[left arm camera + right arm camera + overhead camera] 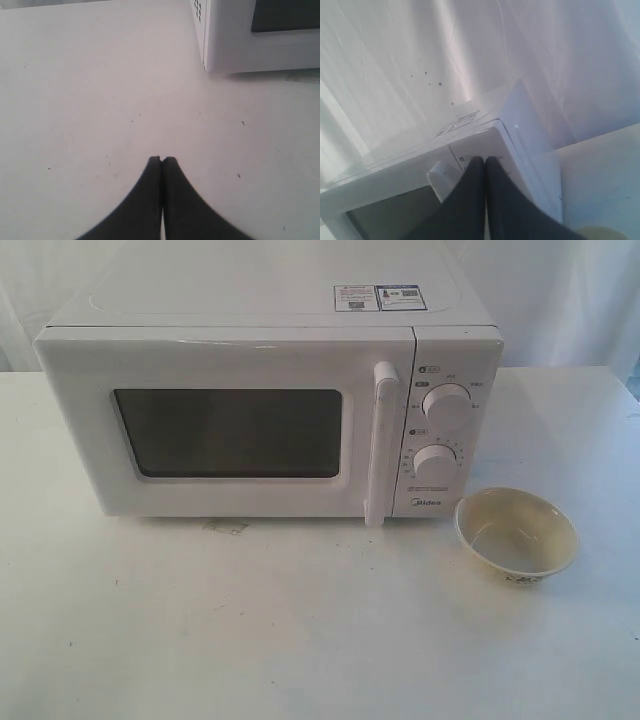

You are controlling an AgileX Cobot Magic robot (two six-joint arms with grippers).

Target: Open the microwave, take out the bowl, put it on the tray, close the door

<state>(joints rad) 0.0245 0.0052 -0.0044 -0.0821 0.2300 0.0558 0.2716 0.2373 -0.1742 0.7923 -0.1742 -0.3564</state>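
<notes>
The white microwave point(270, 340) stands at the back of the table with its door point(90, 430) shut and the bar handle point(383, 440) beside the dial panel. The cream bowl point(516, 531) sits upright and empty on the table, in front of the microwave's right corner. No tray is in view. Neither arm shows in the exterior view. My left gripper point(161, 159) is shut and empty over bare table, near a lower corner of the microwave point(235, 50). My right gripper point(485, 159) is shut and empty, facing the handle point(440, 180) and the microwave's upper corner point(520, 125).
The white table point(300, 640) stretches out in front of the microwave. A white curtain point(580, 290) hangs behind. Two round dials point(445, 405) are on the right panel. A small scuffed patch point(225, 526) lies under the door's front edge.
</notes>
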